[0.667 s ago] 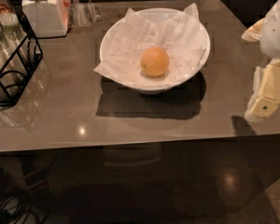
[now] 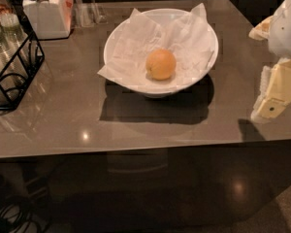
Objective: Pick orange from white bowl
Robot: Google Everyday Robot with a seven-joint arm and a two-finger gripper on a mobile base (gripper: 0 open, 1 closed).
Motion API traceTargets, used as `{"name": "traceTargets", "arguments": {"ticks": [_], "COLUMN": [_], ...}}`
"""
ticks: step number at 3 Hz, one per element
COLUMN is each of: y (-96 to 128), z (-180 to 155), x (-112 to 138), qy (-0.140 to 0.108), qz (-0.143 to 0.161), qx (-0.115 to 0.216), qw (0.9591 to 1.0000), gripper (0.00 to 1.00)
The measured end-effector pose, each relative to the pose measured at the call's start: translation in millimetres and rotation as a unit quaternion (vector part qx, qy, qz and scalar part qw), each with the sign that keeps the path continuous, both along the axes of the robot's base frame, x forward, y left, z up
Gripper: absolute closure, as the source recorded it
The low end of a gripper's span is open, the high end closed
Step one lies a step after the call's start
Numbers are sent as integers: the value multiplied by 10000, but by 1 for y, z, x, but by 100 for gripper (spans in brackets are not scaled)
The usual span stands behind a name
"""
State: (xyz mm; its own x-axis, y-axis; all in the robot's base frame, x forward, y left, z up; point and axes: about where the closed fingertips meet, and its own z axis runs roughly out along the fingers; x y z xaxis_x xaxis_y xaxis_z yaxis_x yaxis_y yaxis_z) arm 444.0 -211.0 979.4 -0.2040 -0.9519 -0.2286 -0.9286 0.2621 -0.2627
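Note:
The orange (image 2: 160,64) lies in the middle of the white bowl (image 2: 203,30), on the crinkled white paper that lines it. The bowl stands on the grey-brown table (image 2: 77,110), toward the back centre. My gripper (image 2: 275,97) is at the right edge of the view, over the table's right side, well to the right of the bowl and a little nearer than it. It holds nothing that I can see.
A white lidded jar (image 2: 44,11) stands at the back left. A black wire rack (image 2: 12,76) with bottles stands at the left edge. The table's front edge runs across the middle of the view, with dark floor below.

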Motion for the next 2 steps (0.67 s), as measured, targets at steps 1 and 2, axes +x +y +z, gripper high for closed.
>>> {"name": "traceTargets", "arguments": {"ticks": [1, 2], "y": [22, 46], "z": [5, 10], "x": [30, 69], "qy": [-103, -61], "qz": [347, 664], "qx": [494, 1085], "qw": [9981, 9919], "gripper": [0, 0]}}
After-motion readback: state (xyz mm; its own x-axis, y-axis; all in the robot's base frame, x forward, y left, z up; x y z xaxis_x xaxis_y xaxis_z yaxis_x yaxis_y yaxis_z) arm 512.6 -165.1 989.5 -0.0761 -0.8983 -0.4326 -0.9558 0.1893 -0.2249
